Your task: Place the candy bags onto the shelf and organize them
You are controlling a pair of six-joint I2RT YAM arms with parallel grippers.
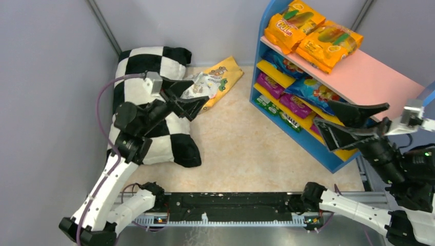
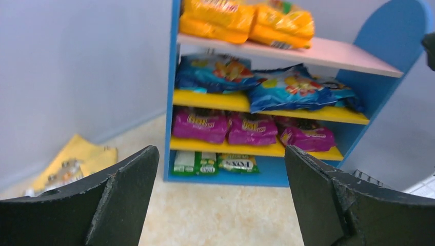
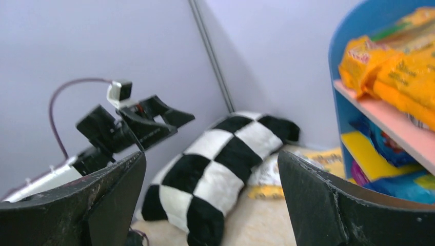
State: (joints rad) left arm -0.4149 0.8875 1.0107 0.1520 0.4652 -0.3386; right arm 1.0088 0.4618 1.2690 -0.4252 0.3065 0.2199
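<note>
The blue-framed shelf [image 1: 359, 77] stands at the back right. Two orange candy bags [image 1: 293, 23] lie on its pink top board. Blue bags [image 2: 287, 92] sit on the upper yellow board, purple ones [image 2: 251, 128] below them, and green ones [image 2: 215, 163] at the bottom. A yellow bag [image 1: 221, 76] lies on the floor beside the pillow. My left gripper [image 1: 199, 107] hovers open and empty above the pillow's edge, facing the shelf [image 2: 179, 102]. Just in front of the shelf, my right gripper [image 1: 322, 114] is open and empty too.
A black-and-white checkered pillow [image 1: 149, 59] lies at the back left against the grey wall, partly under the left arm. Beige floor [image 1: 246, 148] stretches between pillow and shelf. A black rail [image 1: 231, 205] runs along the near edge.
</note>
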